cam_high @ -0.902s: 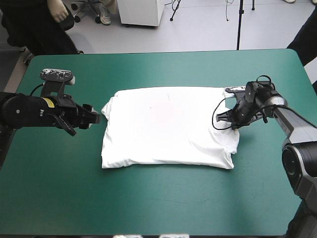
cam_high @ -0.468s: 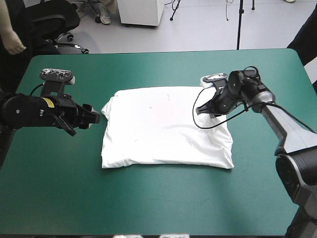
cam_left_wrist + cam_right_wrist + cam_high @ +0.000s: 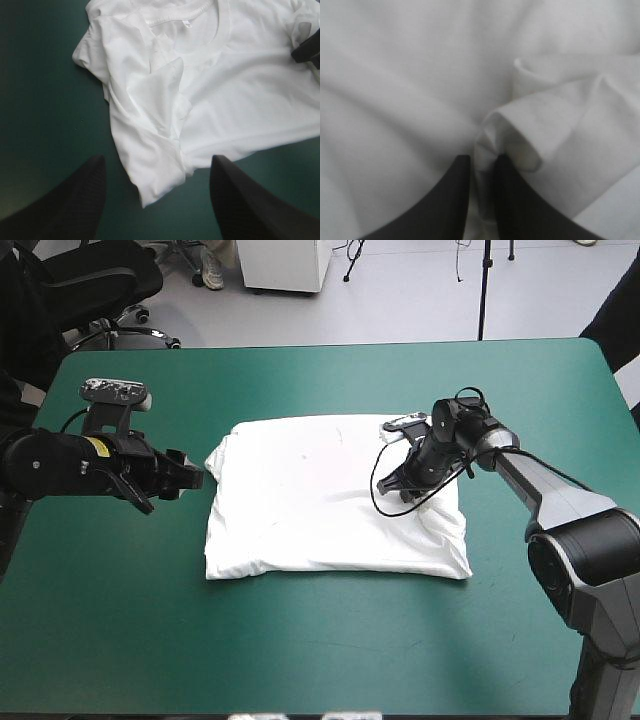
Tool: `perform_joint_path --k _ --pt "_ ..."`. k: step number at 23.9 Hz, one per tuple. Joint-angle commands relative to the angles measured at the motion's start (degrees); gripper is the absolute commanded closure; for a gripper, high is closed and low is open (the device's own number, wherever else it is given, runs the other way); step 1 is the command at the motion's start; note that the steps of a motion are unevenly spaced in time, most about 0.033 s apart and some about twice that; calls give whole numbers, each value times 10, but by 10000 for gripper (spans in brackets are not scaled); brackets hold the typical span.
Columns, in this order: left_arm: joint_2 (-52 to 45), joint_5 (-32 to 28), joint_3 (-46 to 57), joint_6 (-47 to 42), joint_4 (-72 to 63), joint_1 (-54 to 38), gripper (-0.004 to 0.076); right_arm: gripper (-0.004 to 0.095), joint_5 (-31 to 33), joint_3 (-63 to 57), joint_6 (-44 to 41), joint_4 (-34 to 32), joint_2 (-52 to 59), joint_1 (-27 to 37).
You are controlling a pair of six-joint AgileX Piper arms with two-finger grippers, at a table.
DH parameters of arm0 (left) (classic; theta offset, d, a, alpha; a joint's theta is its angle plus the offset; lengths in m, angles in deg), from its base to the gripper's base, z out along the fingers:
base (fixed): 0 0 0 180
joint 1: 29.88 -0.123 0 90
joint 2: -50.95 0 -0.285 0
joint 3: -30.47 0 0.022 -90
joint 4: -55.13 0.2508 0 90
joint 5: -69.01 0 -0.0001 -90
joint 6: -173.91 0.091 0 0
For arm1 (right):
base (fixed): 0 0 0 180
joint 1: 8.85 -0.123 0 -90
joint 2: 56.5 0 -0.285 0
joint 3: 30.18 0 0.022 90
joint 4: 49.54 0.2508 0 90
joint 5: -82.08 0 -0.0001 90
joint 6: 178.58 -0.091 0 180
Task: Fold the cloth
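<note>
White T-shirt on table, right fingers opening at its fold (right edge), left fingers spread apart

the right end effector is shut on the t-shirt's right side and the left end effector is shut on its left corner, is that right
No. The right end effector is opening at the T-shirt, and the left end effector is open and grips nothing. The left wrist view shows this, with the shirt's left corner lying loose on the table just ahead of it.
</note>
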Motion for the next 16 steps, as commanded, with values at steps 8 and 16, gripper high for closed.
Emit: perform_joint_path --k 8,16 --pt "-13 35 -16 -20 41 1 288 408 66 42 0 -40 97 0" --pt "-21 35 16 -52 64 1 288 408 134 37 -66 -158 235 0"
